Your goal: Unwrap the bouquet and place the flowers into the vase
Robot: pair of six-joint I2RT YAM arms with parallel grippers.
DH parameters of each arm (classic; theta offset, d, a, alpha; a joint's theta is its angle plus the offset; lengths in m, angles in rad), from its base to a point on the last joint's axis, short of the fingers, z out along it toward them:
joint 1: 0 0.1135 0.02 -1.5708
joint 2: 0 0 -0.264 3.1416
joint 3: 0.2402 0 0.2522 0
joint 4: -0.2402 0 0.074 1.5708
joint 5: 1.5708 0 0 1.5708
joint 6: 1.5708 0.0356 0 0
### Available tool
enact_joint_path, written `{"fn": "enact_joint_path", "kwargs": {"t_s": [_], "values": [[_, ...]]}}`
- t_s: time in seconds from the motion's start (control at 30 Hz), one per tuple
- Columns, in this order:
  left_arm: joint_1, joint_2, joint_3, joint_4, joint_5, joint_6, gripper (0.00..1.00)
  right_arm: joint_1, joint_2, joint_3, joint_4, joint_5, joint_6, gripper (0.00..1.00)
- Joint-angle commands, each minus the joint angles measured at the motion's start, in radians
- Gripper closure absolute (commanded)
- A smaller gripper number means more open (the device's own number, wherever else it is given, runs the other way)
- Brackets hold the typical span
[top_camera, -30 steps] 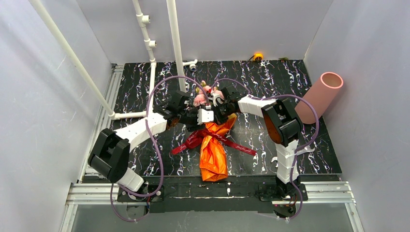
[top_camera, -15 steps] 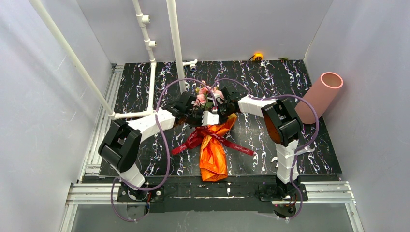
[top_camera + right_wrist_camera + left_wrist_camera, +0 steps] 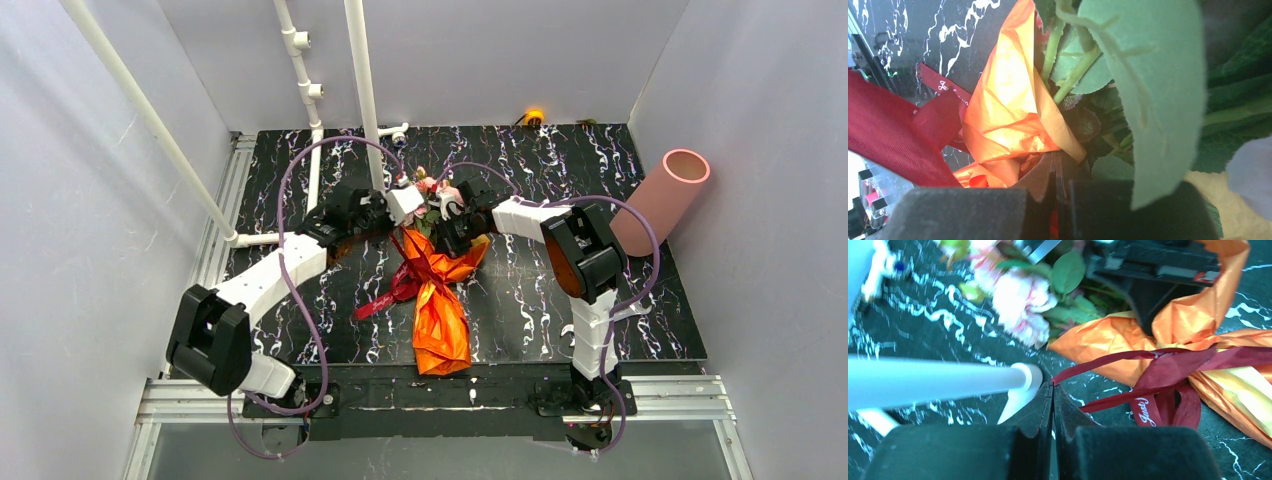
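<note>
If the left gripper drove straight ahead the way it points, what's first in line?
Beyond the ribbon it pinches, the left gripper likely meets the orange wrapping paper first, pink roses close behind; depth unclear.

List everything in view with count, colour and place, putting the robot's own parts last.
wrapping paper: one, shiny orange, mid-table, around the stems
ribbon: one, dark red, tied round the wrapping
flowers: several, pink with green leaves, at the wrapping's far end
vase: one, salmon-pink, tilted at the table's right edge
pipes: several, white, far left
small object: one, orange, far edge
table: one, black with white veins
left gripper: one, black, shut on a ribbon end
right gripper: one, black, shut on the wrapping paper
</note>
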Motion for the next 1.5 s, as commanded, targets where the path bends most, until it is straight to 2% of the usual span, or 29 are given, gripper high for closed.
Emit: {"fn": "enact_joint_path", "kwargs": {"t_s": [0.0, 0.1, 0.13, 0.2, 0.23, 0.3, 0.53, 0.73, 0.83, 0.93, 1.1, 1.17, 1.2, 1.23, 1.27, 1.3, 1.37, 1.43, 1.47], "values": [[0.037, -0.079, -0.050, -0.040, -0.117, -0.202, 1.00, -0.026, 0.080, -0.075, -0.094, 0.298, -0.104, 0.99], [0.043, -0.102, -0.077, -0.082, -0.069, -0.208, 1.00, -0.026, 0.080, -0.074, -0.094, 0.295, -0.103, 0.99], [0.045, -0.106, -0.077, -0.099, -0.008, -0.172, 0.93, -0.026, 0.081, -0.073, -0.094, 0.293, -0.102, 0.99], [0.045, -0.114, -0.078, -0.131, 0.151, -0.041, 0.59, -0.026, 0.081, -0.072, -0.094, 0.288, -0.101, 0.99], [0.044, -0.118, -0.078, -0.137, 0.223, 0.040, 0.49, -0.026, 0.081, -0.072, -0.094, 0.287, -0.101, 0.99], [0.043, -0.114, -0.072, -0.135, 0.311, 0.149, 0.42, -0.026, 0.080, -0.072, -0.096, 0.287, -0.101, 0.99], [0.017, 0.054, 0.060, -0.198, 0.378, 0.371, 0.49, -0.025, 0.076, -0.079, -0.089, 0.283, -0.097, 0.99], [-0.006, 0.179, 0.119, -0.243, 0.387, 0.532, 0.63, -0.025, 0.075, -0.078, -0.094, 0.281, -0.099, 0.99], [-0.006, 0.206, 0.110, -0.266, 0.365, 0.591, 0.67, -0.025, 0.068, -0.082, -0.096, 0.282, -0.103, 0.99], [-0.003, 0.206, 0.077, -0.268, 0.347, 0.615, 0.66, -0.025, 0.067, -0.087, -0.096, 0.277, -0.103, 0.99], [-0.003, 0.226, 0.019, -0.247, 0.339, 0.632, 0.56, -0.025, 0.078, -0.076, -0.096, 0.276, -0.100, 0.99], [-0.003, 0.274, 0.040, -0.206, 0.309, 0.599, 0.56, -0.025, 0.083, -0.077, -0.093, 0.272, -0.095, 0.99], [-0.003, 0.286, 0.050, -0.189, 0.295, 0.568, 0.62, -0.025, 0.086, -0.078, -0.092, 0.271, -0.094, 0.99], [-0.003, 0.287, 0.059, -0.178, 0.279, 0.525, 0.71, -0.025, 0.086, -0.078, -0.091, 0.273, -0.094, 0.99], [-0.001, 0.275, 0.071, -0.165, 0.252, 0.454, 0.94, -0.025, 0.087, -0.077, -0.091, 0.276, -0.096, 0.99], [0.010, 0.242, 0.072, -0.160, 0.231, 0.385, 1.00, -0.026, 0.087, -0.076, -0.091, 0.282, -0.099, 0.99], [0.070, 0.120, 0.053, -0.152, 0.158, 0.175, 1.00, -0.033, 0.092, -0.076, -0.091, 0.282, -0.101, 0.99], [0.139, -0.017, -0.002, -0.145, 0.091, 0.043, 1.00, -0.041, 0.098, -0.072, -0.092, 0.281, -0.102, 0.99], [0.149, -0.043, -0.016, -0.141, 0.068, 0.023, 1.00, -0.043, 0.097, -0.071, -0.091, 0.281, -0.103, 0.99]]}}
